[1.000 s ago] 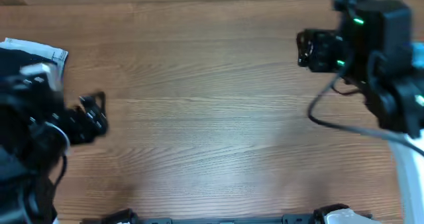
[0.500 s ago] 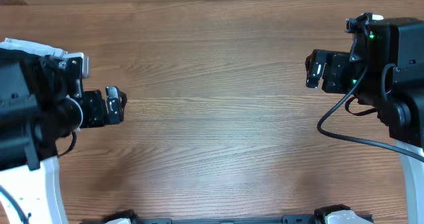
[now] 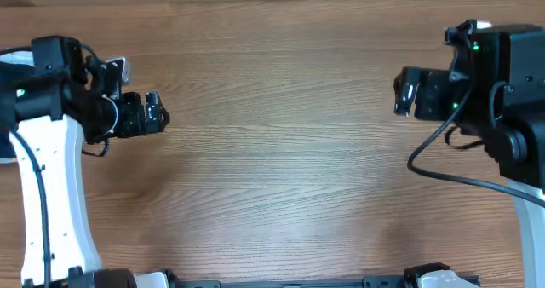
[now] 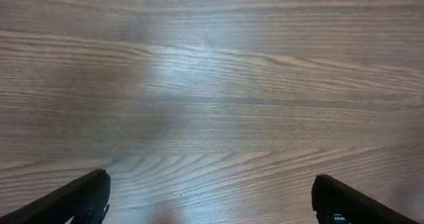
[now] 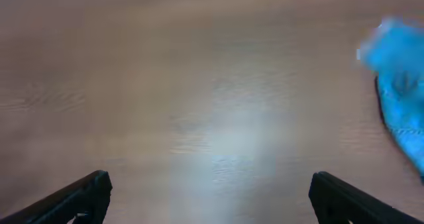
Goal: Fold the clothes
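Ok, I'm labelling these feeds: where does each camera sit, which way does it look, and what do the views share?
Overhead: above the table, looking straight down; both arms show, left tool and right tool open, pointing inward.
Left wrist: on the left arm, looking down past its own fingertips at bare wood.
Right wrist: on the right arm, past its fingertips at blurred wood, a bright blue cloth at the right edge.
Shared: all see the same table.
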You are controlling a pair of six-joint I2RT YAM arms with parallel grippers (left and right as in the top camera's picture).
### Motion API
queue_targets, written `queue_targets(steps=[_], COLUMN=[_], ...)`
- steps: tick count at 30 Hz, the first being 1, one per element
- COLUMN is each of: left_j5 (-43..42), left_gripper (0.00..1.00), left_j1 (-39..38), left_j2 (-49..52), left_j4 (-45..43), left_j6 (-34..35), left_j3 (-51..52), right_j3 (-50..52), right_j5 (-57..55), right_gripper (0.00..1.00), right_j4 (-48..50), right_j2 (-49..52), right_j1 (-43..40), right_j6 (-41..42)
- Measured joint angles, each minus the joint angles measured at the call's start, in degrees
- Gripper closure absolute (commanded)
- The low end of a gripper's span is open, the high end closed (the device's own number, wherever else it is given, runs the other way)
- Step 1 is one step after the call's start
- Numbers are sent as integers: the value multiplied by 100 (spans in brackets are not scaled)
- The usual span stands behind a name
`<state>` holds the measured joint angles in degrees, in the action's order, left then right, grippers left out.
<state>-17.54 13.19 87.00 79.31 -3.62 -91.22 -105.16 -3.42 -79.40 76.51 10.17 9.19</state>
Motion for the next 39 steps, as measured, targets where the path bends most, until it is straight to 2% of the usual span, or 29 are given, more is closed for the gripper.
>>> queue_targets(steps=[3,6,10,14,19,22,24,35,39], left_j5=[11,15,15,22,20,20,20,17,20], left_gripper=[0,0,0,0,0,0,0,0,0], left_j1=[0,0,0,0,0,0,0,0,0], left_j2=[282,608,975,1246,1429,1440,1440,1443,1443], left_j4=[-4,-17,-24,-28,-28,-31,-24,-24,-26], left_j6=[0,0,0,0,0,0,0,0,0], left_j3=[0,2,7,9,11,11,11,11,11], right_j3=[225,1099,2826,4813,6555,7744,8137,9217,9381], right_j5=[-116,-157,-190,-195,-195,-197,-192,-195,-195], right_gripper=[0,0,0,0,0,0,0,0,0], right_j4=[1349,2828,3985,4684,4935,5034,5021,5023,5106], right_j2=[-50,-442,-1596,-3036,-4363,-5626,-6111,-7455,-7567], right_j1=[0,0,-2,-2,-2,-7,-7,-7,-7], right_j6=[-70,-149,-173,-177,-179,-177,-177,-175,-177])
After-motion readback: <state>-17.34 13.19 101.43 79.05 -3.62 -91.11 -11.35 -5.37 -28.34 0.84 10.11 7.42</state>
